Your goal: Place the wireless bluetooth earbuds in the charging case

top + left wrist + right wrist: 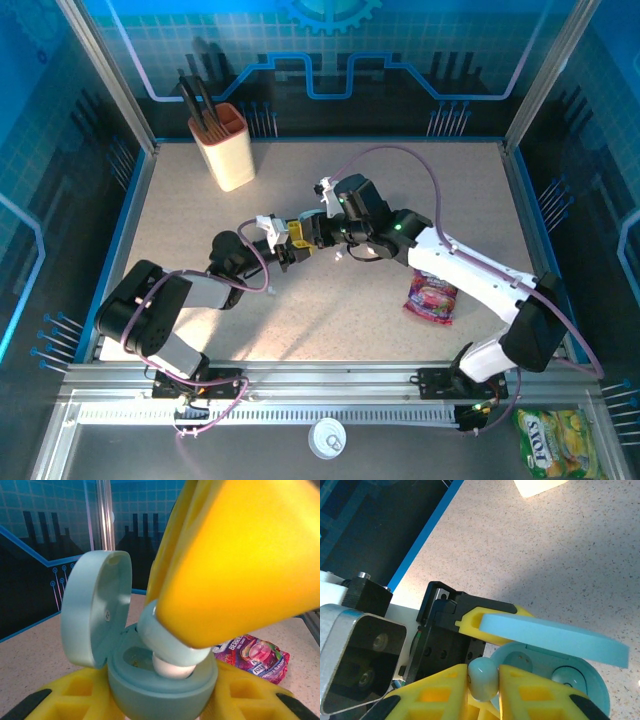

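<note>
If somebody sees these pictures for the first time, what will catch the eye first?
At the middle of the table, the left gripper holds an open light-blue charging case. The right gripper pinches an earbud with its tip at one well of the case. A purple snack packet lies on the table to their right.

Left arm [165,305] black and grey, right arm [470,268] white — purple cables [438,190] on both, fingers [432,696] yellow.

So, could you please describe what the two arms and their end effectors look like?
The left arm is black with grey panels, the right arm white with black joints and a green light. Purple cables run along both. Each ends in yellow fingers.
</note>
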`<state>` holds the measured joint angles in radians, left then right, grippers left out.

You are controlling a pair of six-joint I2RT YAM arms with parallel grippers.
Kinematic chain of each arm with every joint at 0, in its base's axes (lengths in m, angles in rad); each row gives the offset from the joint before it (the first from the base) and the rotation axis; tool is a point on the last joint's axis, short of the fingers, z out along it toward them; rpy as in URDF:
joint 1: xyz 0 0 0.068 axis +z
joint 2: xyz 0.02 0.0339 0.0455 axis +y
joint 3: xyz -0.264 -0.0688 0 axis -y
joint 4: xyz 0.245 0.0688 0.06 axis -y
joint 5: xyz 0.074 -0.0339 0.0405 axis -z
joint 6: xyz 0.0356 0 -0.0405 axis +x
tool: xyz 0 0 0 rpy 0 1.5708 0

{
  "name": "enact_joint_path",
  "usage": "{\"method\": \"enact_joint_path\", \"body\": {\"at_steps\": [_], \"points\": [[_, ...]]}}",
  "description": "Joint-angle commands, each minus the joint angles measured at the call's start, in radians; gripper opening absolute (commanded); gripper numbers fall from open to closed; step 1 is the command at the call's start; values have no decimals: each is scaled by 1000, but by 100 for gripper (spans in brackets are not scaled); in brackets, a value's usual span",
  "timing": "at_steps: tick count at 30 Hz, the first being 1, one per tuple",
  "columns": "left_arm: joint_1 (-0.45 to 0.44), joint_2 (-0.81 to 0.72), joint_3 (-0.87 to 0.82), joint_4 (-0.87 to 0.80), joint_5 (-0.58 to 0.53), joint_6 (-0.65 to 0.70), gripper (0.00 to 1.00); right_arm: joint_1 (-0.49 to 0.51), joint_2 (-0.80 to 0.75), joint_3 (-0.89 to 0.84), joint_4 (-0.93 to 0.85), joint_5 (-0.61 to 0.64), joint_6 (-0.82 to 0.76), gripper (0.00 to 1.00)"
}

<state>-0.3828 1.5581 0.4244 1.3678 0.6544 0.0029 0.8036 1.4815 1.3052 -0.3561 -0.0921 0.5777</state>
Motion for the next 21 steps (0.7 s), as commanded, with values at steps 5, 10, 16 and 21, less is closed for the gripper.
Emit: {"method": "enact_joint_path", "body": {"at_steps": [5, 10, 16, 21], "points": [[-6, -8, 34, 35, -12, 11, 32, -10, 38, 20, -8, 41, -12, 20], [-7, -12, 30, 34, -19, 10, 33, -11, 48, 26, -21, 68, -10, 23], [-6, -9, 30, 33, -23, 9, 32, -11, 15, 31, -31, 82, -29, 37], [-7, 0, 31, 34, -21, 12, 32, -10, -31, 26, -19, 63, -57, 47]]}}
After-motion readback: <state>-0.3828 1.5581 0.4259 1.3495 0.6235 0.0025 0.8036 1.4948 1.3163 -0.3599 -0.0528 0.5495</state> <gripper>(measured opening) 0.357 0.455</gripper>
